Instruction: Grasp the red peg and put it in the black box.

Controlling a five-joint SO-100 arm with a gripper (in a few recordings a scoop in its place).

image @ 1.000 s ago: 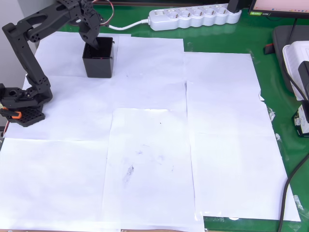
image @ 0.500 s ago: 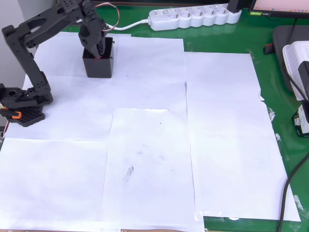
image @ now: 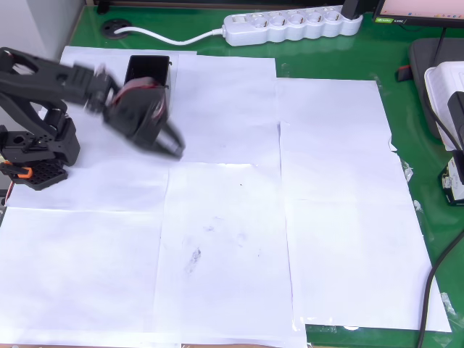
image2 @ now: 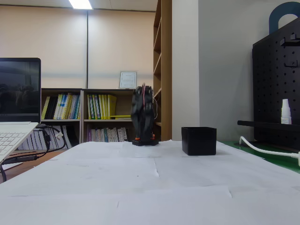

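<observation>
The black box (image: 148, 59) stands on the white paper at the back left in the overhead view, its near part covered by my arm. In the fixed view the black box (image2: 199, 140) sits right of the arm. My gripper (image: 171, 146) hangs blurred in motion just in front and to the right of the box, outside it, pointing toward the table's middle. Blur keeps me from telling how its jaws stand, and I see nothing between them. The red peg is hidden from both views.
The arm's base (image: 32, 156) stands at the left edge. White paper sheets (image: 232, 217) cover the green mat. A power strip (image: 293, 24) lies along the back edge. A white container (image: 446, 87) and a black cable (image: 435, 275) are at the right. A laptop (image2: 16, 122) is at the fixed view's left.
The gripper was down inside the black box; it has risen out and swung forward and to the right, now hanging over the paper in front of the box.
</observation>
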